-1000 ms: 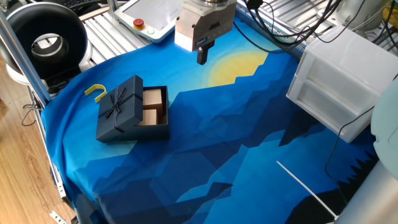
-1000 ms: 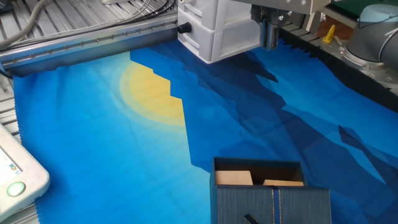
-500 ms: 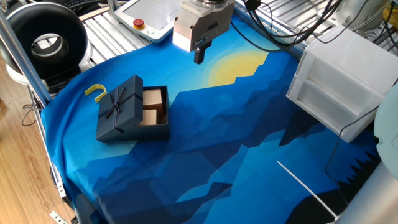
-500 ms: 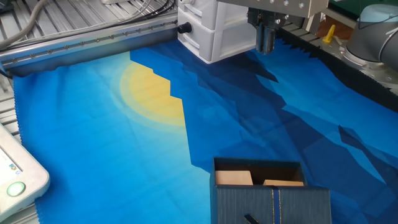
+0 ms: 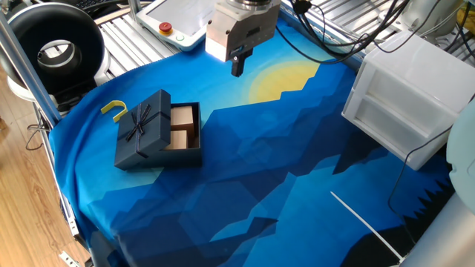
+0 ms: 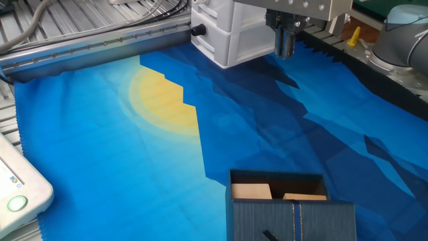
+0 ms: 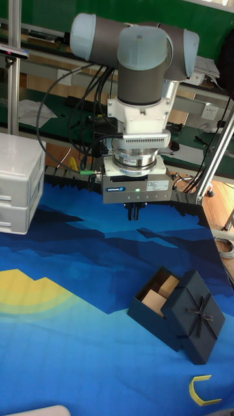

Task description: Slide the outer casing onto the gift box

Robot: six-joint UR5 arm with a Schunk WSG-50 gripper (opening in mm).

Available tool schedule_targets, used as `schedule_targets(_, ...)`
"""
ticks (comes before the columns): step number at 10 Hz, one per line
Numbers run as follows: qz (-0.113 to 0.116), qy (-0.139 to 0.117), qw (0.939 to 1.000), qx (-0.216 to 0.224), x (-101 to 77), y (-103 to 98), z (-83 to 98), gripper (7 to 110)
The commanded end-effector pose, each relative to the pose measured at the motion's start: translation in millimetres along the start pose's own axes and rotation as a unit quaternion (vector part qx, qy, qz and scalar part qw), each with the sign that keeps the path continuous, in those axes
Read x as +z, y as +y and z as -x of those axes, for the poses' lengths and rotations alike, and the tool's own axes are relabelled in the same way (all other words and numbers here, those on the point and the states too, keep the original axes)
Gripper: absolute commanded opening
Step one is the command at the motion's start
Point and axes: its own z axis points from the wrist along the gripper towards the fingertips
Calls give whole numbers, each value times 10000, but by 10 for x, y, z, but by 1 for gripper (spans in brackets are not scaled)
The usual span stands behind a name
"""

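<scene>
Blue-clothed table [image 5: 297, 193] unchanged: outer casing [image 5: 143, 127] sat half over the gift box [image 5: 185, 127] near the left edge, by the yellow hook [image 5: 113, 109]. Gripper [image 5: 237, 67], fingers together and empty, had drifted slightly left and hung near the far edge, well apart from them; slide not yet started.

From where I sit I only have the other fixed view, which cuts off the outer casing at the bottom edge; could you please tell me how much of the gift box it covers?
Observer: In one fixed view the outer casing sits askew over roughly half of the gift box. Two tan blocks are uncovered.
Operator: Thank you. Is anything lying near the casing that my view misses?
Observer: Yes, a small yellow hook lies on the cloth beside the casing's corner, on the side away from the uncovered blocks. I cannot tell whether the two touch.
</scene>
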Motion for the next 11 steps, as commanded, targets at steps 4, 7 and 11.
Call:
schedule_targets(4, 29, 20, 10000, 88, -11, 14, -11, 7)
schedule_targets(7, 35, 5, 9999, -166, 5, 23, -4, 7)
schedule_targets(11, -1, -15, 9956, -938, 49, 27, 5, 7)
